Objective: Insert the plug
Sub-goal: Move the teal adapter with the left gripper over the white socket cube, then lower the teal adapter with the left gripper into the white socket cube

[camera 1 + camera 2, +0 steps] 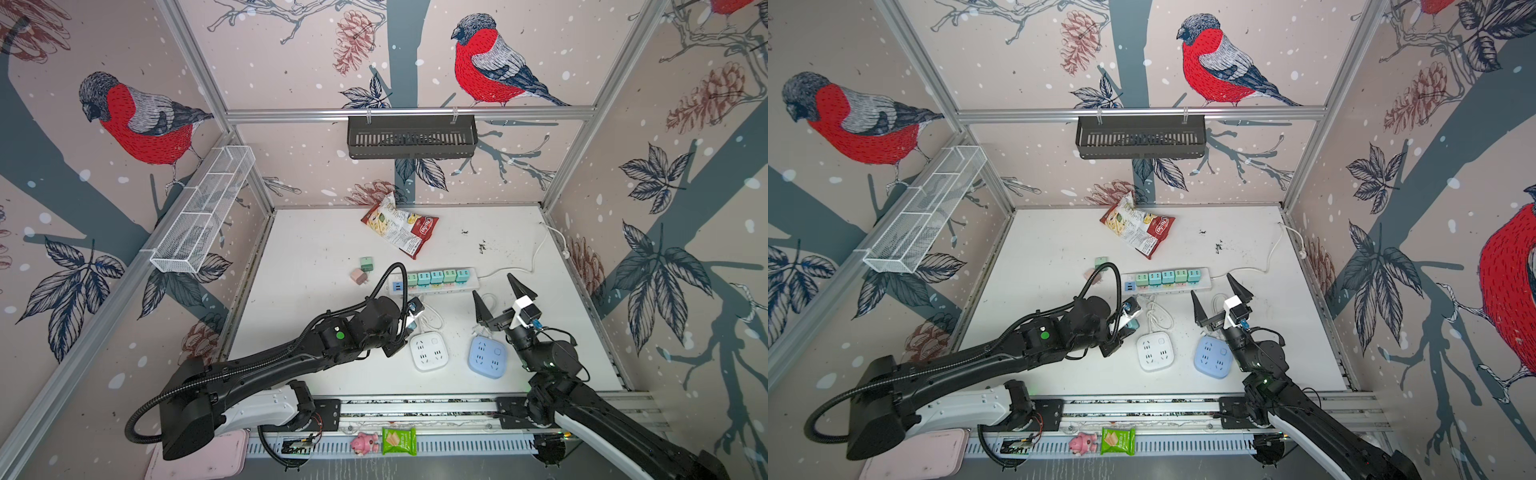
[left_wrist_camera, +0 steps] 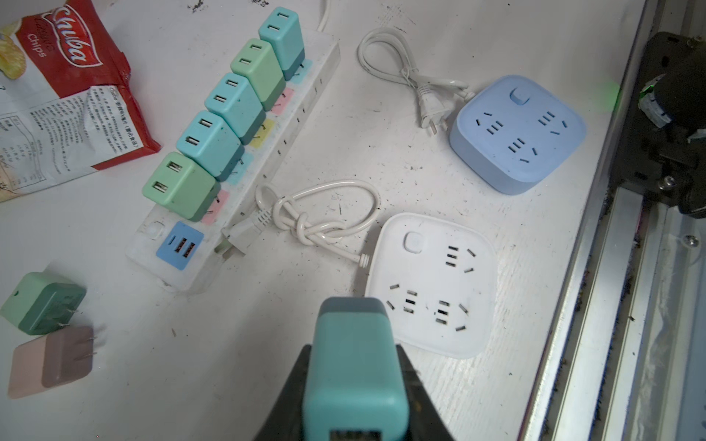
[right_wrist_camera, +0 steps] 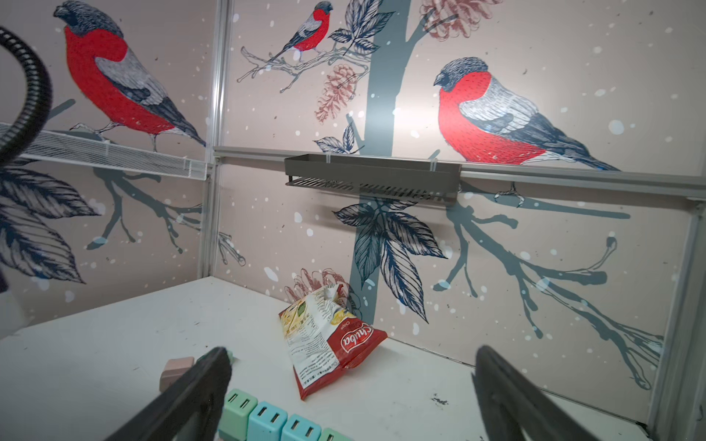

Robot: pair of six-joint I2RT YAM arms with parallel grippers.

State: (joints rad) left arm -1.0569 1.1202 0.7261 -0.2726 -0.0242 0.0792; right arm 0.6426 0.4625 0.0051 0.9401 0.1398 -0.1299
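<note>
Two pincers, one plug held.
We see the left pincer (image 2: 353, 349) clenched on the teal plug (image 2: 355, 393), at about eleven o'clock from the white socket cube (image 1: 429, 351), seemingly clear of the counter (image 1: 311, 249); the right pincer (image 1: 493, 284) gapes empty.

Both top views look steeply down from high over the near edge of the desk (image 1: 311, 249), covering all of it. The left wrist view looks down closely; the right wrist view, set low, faces the far wall (image 3: 496, 248). All share the chip bag (image 3: 328, 343).
</note>
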